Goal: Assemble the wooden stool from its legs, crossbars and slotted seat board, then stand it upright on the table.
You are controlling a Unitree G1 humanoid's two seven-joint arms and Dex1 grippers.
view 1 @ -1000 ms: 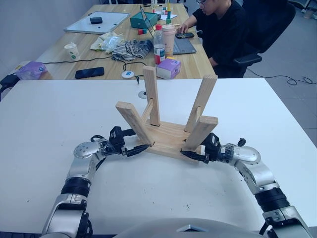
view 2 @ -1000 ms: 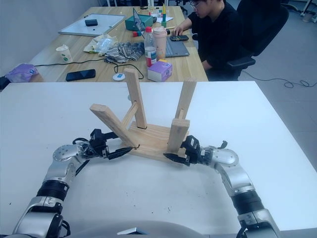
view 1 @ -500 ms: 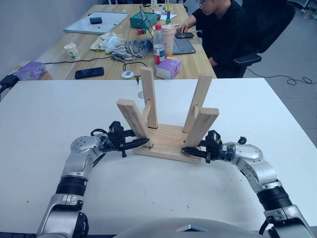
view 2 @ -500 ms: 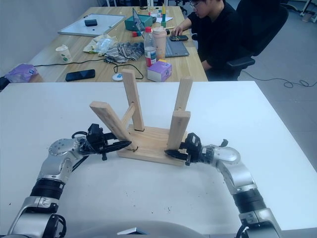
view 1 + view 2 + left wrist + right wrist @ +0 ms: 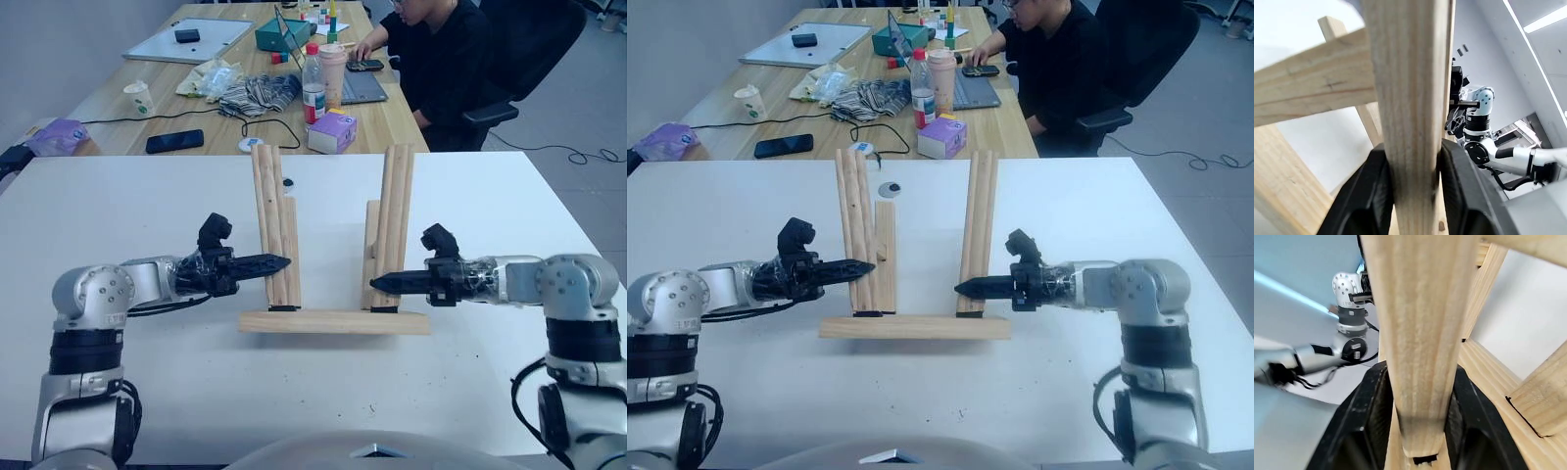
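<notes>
Stool [image 5: 333, 250] is tipped partway over mid-table [image 5: 118, 206], seat board [image 5: 333, 322] tilted towards me, 4 legs leaning away. My left gripper [image 5: 282, 261] clamps a left leg [image 5: 266, 211], right gripper [image 5: 376, 284] a right leg [image 5: 397, 211]. For the flip, I'd rotate both wrists in sync with equal squeeze, or joints pop.

Both jaws clamp a stool leg [image 5: 1418, 333] slotted into the seat board [image 5: 1493, 391]
</notes>
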